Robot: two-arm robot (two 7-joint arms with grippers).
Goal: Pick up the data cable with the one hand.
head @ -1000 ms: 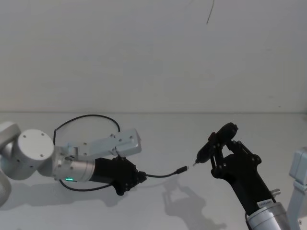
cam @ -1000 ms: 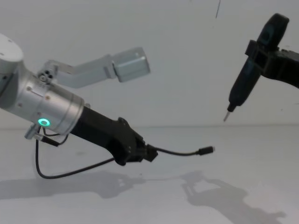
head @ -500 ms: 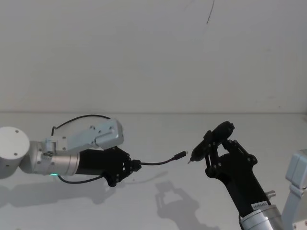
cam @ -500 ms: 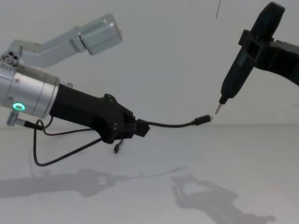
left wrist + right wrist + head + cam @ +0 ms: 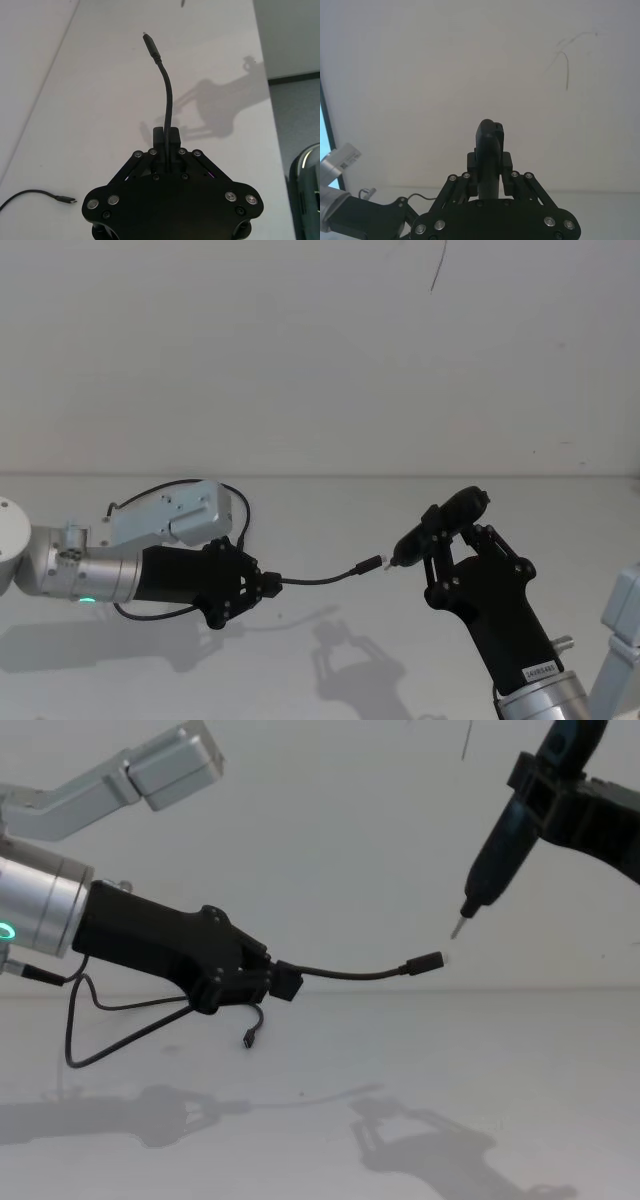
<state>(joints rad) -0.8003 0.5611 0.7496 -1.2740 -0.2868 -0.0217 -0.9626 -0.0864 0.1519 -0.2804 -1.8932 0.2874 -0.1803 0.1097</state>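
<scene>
The data cable is thin and black. My left gripper, black on a silver cylinder with a green ring, is shut on it above the white table. The free plug points right, close to a metal pin tip. That pin belongs to a black tool on which my right gripper is shut. In the chest view the left gripper holds the cable level, and its other end lies on the table. The left wrist view shows the fingers pinching the cable.
The white table runs to a white wall with a thin dark line at the top. The cable's slack loops behind my left arm. A grey part stands at the head view's right edge.
My left gripper has risen and drawn back to the left, lifting the cable's held end higher above the table. The plug now hangs level, just below the right tool's pin tip. The right gripper shifted slightly left.
</scene>
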